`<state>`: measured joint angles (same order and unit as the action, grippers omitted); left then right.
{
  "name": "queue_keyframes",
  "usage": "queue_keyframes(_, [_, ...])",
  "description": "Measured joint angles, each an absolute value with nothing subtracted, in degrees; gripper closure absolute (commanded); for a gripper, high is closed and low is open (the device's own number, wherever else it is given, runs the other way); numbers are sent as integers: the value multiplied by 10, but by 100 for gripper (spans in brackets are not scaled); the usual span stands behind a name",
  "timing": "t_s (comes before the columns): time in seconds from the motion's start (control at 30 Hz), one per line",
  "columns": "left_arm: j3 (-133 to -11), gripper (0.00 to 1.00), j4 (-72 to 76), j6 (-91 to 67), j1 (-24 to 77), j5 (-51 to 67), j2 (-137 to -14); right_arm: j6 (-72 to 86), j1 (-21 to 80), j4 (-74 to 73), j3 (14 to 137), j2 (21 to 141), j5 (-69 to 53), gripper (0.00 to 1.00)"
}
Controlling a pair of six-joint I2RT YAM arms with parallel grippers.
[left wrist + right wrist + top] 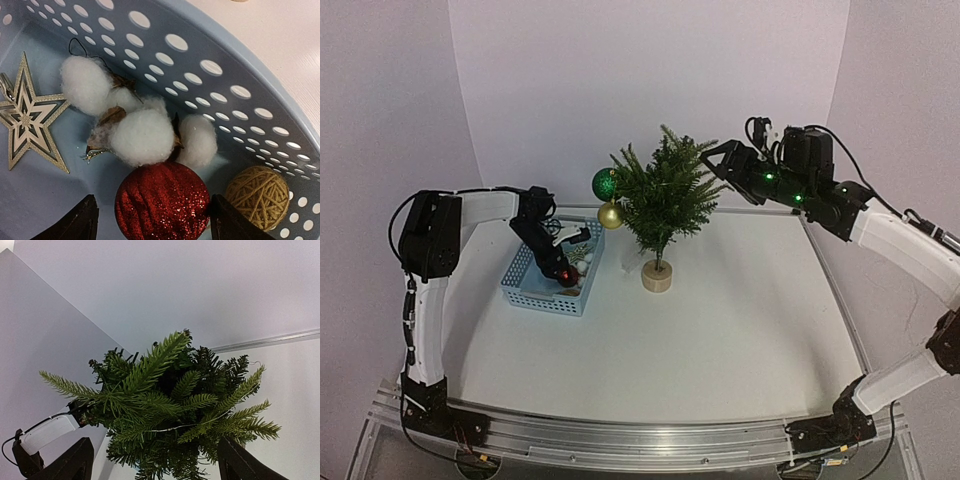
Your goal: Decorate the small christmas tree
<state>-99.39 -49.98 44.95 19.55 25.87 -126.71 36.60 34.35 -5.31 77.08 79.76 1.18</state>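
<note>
The small christmas tree [662, 200] stands upright on its round wooden base, about the middle of the white bench [720, 340]. At the left side of the tree there are a green ball [605, 183] and, just below it, a gold ball [611, 215], both against the branches. Left of the tree, near its base, is a blue basket [542, 303]. Inside it the left tool [563, 268] is open, with one finger on each side of a red glitter ball [162, 200]. Cotton balls [142, 137], a gold star [27, 120] and a twine ball [257, 195] lie around it. The right tool [710, 160] is at the upper right of the tree, also open, with its fingers wide apart and pointed at the branches.
</note>
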Motion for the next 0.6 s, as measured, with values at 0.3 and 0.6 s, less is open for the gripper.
queue_keyframes(0.3, [-1010,49,-526,452,196,259,-1268,366,340,-53,771,804,10,15])
queue_keyframes(0.6, [-1050,51,-568,447,184,256,-1265,366,338,-54,771,806,10,15])
